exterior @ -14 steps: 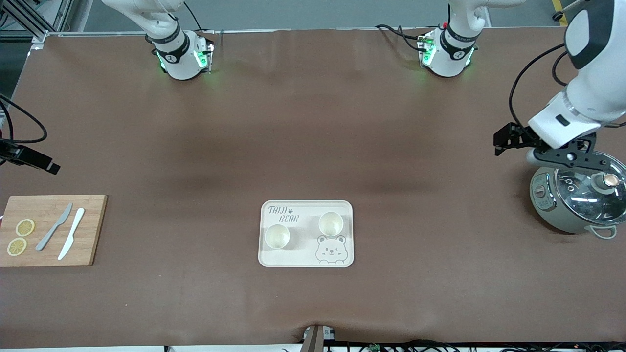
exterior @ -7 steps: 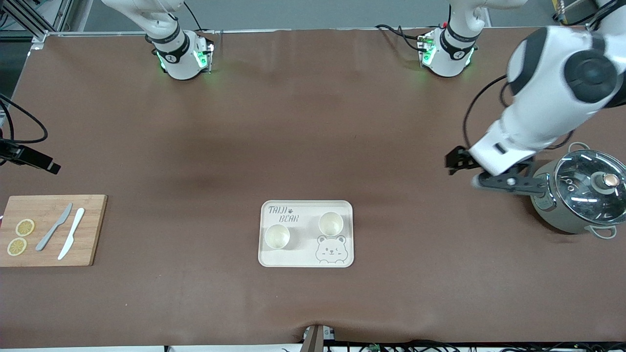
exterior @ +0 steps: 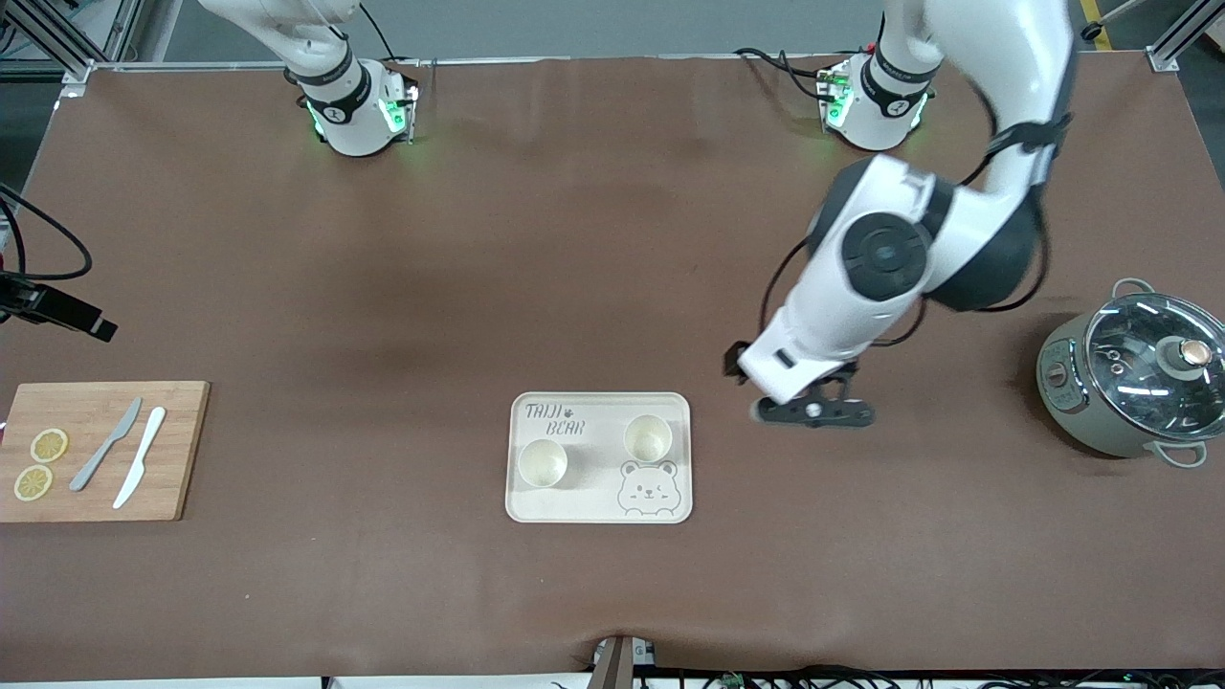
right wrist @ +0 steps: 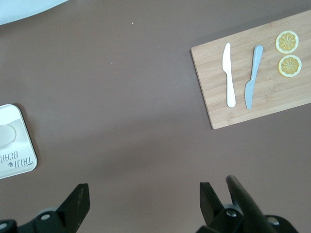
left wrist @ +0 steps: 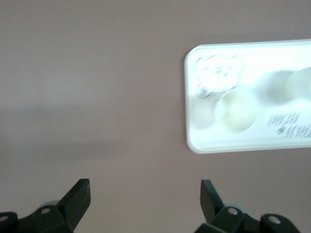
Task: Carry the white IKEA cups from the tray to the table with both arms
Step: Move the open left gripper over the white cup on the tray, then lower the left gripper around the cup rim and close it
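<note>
Right now both white IKEA cups sit upright on the bear tray (exterior: 598,515), low centre of the front view. Cup one (exterior: 543,463) is nearer the front cam & toward the right arm's end. Cup two (exterior: 648,438) is a bit higher in the frame, toward the left arm's end, just above the printed bear face (exterior: 647,488). The cups stand apart and nothing grips them. The tray's upper corner reads "TAIJI BEAR" (exterior: 555,419) w/ a small paw mark; no brand or other writing is legible on the cups.

Left pincer (exterior: 813,413) hangs over bare brown worktop (exterior: 383,287) just beside the tray's edge at the left arm's end. In the left wrist view the pincer (left wrist: 145,194) is spread wide w/ nothing between its fingers, and the tray shows w/ one cup (left wrist: 235,111) by the bear print.

Right pincer (right wrist: 143,196) shows in the right wrist view and at the left edge of the front view: fingers apart, empty, over bare worktop between the tray corner and the wooden board (right wrist: 272,104).

Misc: the board (exterior: 96,502) at the right arm's end carries a grey knife (exterior: 105,444), a white knife (exterior: 140,456) & two lemon slices (exterior: 40,464). A grey pot w/ a glass lid (exterior: 1134,378) stands at the left arm's end.
</note>
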Robot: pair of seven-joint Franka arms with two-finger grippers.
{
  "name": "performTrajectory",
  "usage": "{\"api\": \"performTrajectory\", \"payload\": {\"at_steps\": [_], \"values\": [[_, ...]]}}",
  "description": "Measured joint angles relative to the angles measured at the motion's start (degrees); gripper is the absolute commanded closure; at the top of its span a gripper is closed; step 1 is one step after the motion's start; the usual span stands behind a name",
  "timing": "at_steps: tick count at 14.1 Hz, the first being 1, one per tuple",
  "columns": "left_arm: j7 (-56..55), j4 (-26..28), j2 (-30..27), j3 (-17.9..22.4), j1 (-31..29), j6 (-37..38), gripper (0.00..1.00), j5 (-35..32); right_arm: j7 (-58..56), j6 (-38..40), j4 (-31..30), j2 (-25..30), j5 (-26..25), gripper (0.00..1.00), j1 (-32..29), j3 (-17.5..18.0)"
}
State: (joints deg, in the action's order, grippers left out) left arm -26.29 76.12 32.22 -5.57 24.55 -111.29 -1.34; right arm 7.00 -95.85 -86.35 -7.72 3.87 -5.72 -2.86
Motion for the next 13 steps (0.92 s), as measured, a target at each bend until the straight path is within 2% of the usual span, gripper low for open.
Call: {"api": "performTrajectory", "payload": {"at_steps": [3,7,13], "values": [[-1.9,-1.7,5.1,0.0,2.3,-6.0,0.0,0.0,0.0,0.2,0.2,0.0,0.0,0.0,-1.0,-0.1],[-2.3,-2.1,9.2,0.1,3.6,-10.8,0.0,0.0,0.0,0.1,0.2,0.0,0.0,0.0,-1.4,-0.1],[-2.3,-2.3,14.4,2.8,6.3,-20.1,0.0,0.0,0.0,-0.1,0.2,-0.3,1.0,0.0,-1.2,0.5]]}}
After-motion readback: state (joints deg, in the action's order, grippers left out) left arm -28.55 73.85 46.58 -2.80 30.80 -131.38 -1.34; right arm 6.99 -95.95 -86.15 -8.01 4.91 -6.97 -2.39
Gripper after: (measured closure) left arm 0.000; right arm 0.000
